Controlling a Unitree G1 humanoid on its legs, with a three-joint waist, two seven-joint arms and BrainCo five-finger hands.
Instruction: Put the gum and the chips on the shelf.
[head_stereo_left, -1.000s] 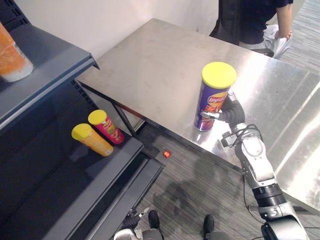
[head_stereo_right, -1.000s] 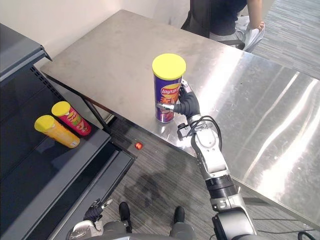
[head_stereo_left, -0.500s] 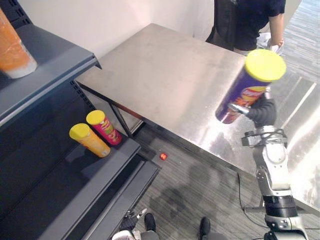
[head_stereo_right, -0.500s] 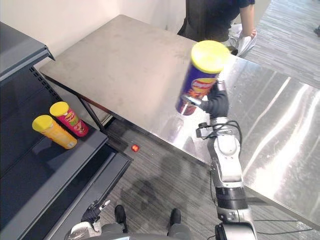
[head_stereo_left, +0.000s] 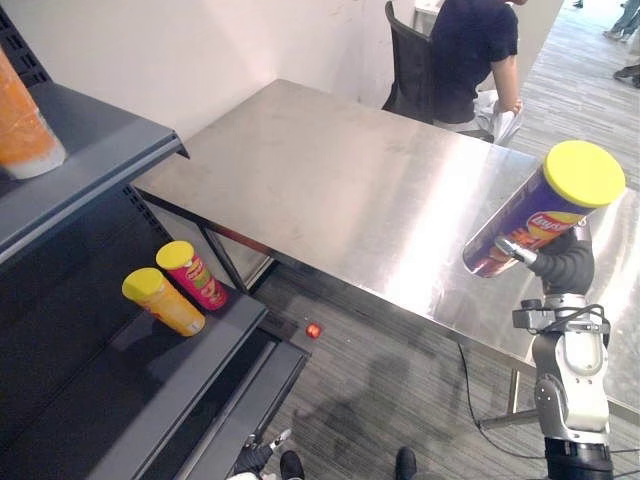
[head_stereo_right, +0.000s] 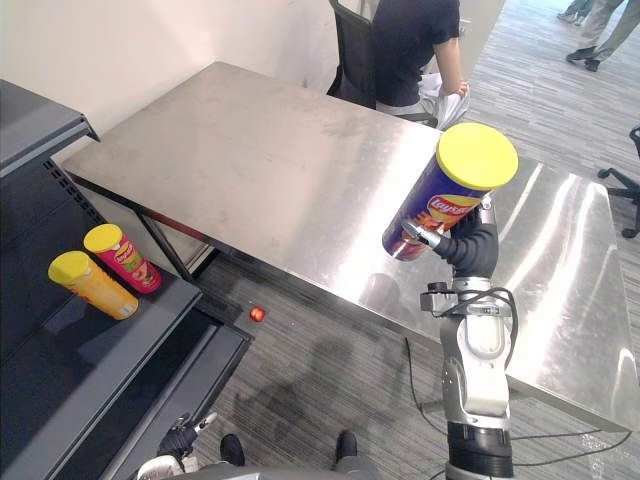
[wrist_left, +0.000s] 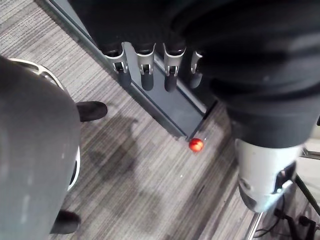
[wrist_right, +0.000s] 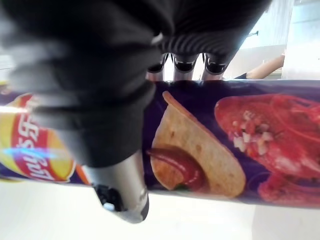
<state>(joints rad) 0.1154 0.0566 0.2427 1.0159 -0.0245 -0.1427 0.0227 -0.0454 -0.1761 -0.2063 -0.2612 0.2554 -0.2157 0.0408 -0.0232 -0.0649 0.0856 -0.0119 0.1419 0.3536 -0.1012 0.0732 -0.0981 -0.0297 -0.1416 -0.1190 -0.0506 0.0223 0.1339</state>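
Right hand (head_stereo_right: 470, 247) is clamped round the chips can (head_stereo_right: 446, 196), holding it tilted in the air over the near edge of the table (head_stereo_right: 270, 170), likely for carrying left to the shelf (head_stereo_right: 100, 360), while left hand (wrist_left: 146, 75) hangs loose.

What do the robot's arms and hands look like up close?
The right arm is a smooth silver-grey tube in rounded segments, with a black band lower down. The right hand wears a dark ribbed cover over its back and wrist. The left hand has the same dark cover, with a row of silver fingers ending in dark tips.
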